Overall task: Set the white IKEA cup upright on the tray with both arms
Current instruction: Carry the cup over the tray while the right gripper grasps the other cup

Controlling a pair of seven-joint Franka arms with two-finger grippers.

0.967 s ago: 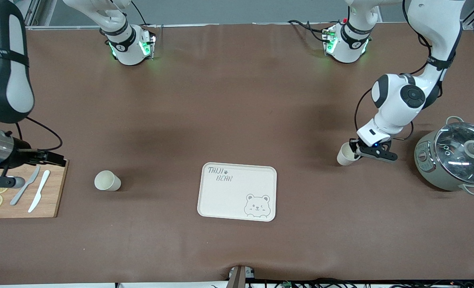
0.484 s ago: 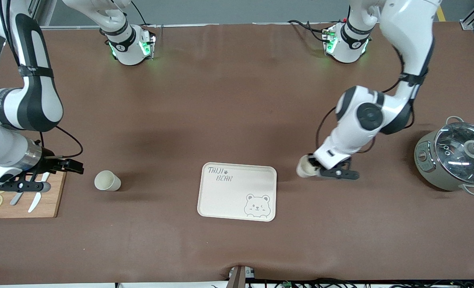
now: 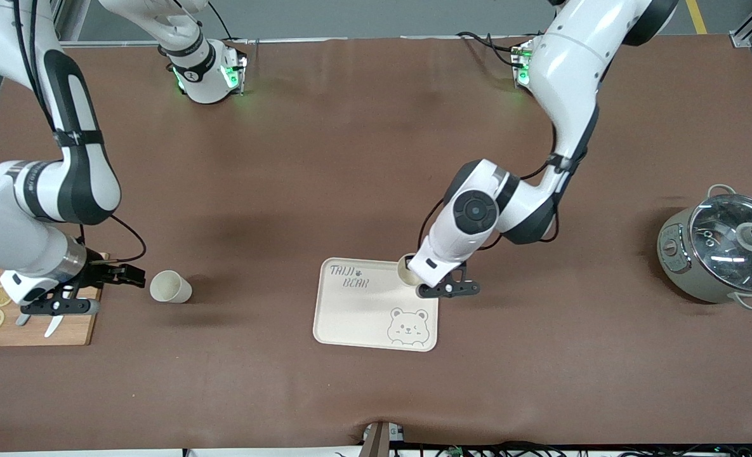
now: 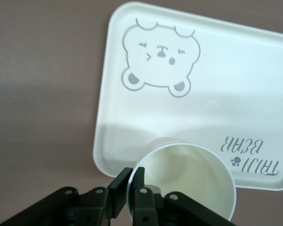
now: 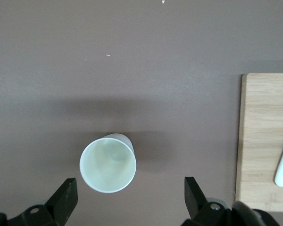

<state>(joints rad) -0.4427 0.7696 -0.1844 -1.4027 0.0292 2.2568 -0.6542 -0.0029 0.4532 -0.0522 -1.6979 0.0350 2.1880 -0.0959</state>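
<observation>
Left end effector (image 3: 428, 285) pinches a cup (image 3: 407, 270) by its rim over the tray (image 3: 350, 317) corner (mouth up). Right end effector (image 5: 132, 200) hangs spread wide directly above the second cup (image 3: 170, 287), upright on the tabletop (image 3: 376, 158).

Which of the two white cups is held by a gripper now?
The cup over the tray, pinched at its rim by the left gripper; the other cup stands free on the table.

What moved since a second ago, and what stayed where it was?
The left gripper, still pinching one cup by its rim, carried it from near the pot to over the tray. The right gripper, open, moved off the cutting board toward the other cup. That cup, the tray, the pot and the board stayed put.
</observation>
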